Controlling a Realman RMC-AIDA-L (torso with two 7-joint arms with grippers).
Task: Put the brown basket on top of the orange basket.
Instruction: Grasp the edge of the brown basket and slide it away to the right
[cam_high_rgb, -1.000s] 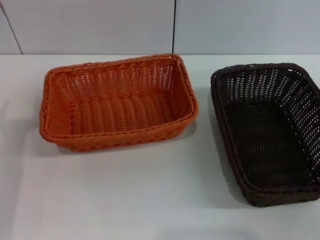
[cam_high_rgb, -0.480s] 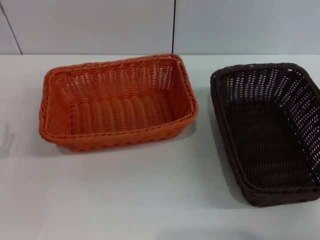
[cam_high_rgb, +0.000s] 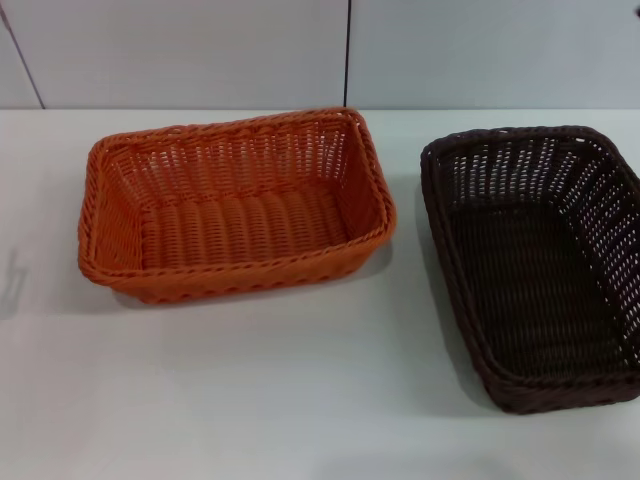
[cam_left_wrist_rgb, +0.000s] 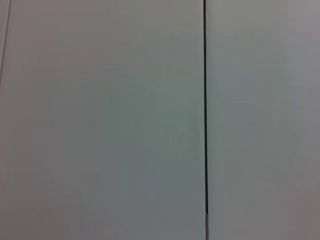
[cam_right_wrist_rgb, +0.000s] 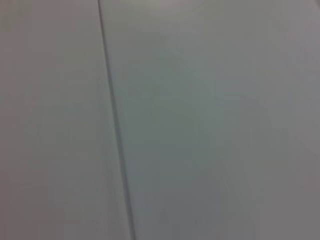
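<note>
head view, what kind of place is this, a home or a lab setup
Probably a lab or test bench, not a home: a bare white table, plain pale wall panels behind it, and only an orange basket and a brown basket set apart on it.

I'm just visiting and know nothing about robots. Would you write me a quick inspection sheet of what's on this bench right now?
Surface: white table, bare apart from the two baskets.
Job's things: orange basket on the robot's left, brown basket on its right; both upright, empty, standing apart, not yet stacked.
Clutter: nothing seen.
Grippers: neither in view; both wrist cameras show only pale wall panels.
Cables: nothing seen.
Surroundings: pale panelled wall behind the table, with a dark vertical seam.
</note>
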